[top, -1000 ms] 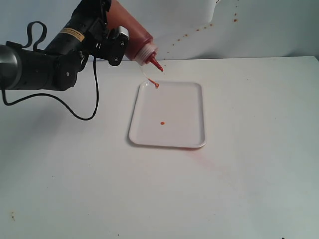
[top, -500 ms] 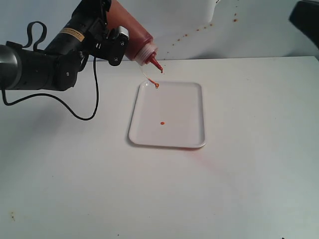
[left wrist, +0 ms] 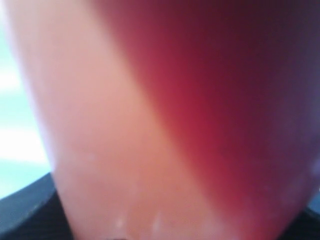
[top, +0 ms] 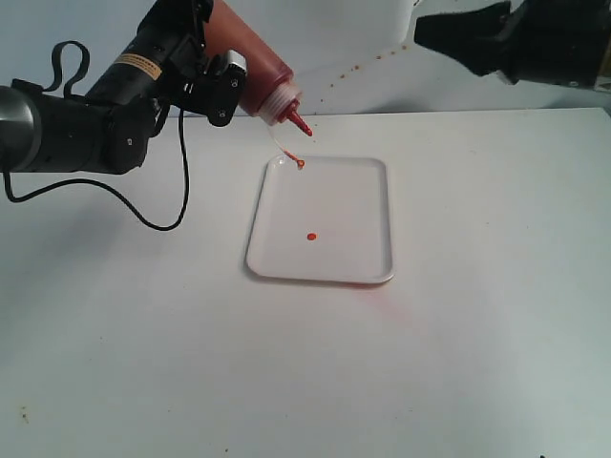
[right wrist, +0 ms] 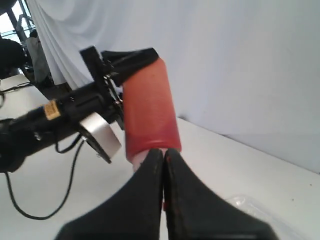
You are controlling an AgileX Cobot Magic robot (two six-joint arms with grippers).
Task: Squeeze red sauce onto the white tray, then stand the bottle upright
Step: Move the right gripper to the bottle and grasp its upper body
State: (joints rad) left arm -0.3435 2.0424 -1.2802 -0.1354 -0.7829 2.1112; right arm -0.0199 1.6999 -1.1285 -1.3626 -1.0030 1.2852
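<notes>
right gripper (top: pixel 420 31) has swung in, fingers (right wrist: pixel 142 200) pressed together; left fingers (top: pixel 222 91) pinch the bottle (top: pixel 256 65), likely soft, best held mid-body.

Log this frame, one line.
left pincer: shut on bottle, tilted nozzle-down by white tray corner | red sauce: one drop mid-tray | right pincer: shut, empty, raised | upright step: pending

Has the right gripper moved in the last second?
Yes. The right gripper entered from the exterior view's right edge and travelled left, toward the bottle, drawing nearer to the white tray, which stayed put.
</notes>
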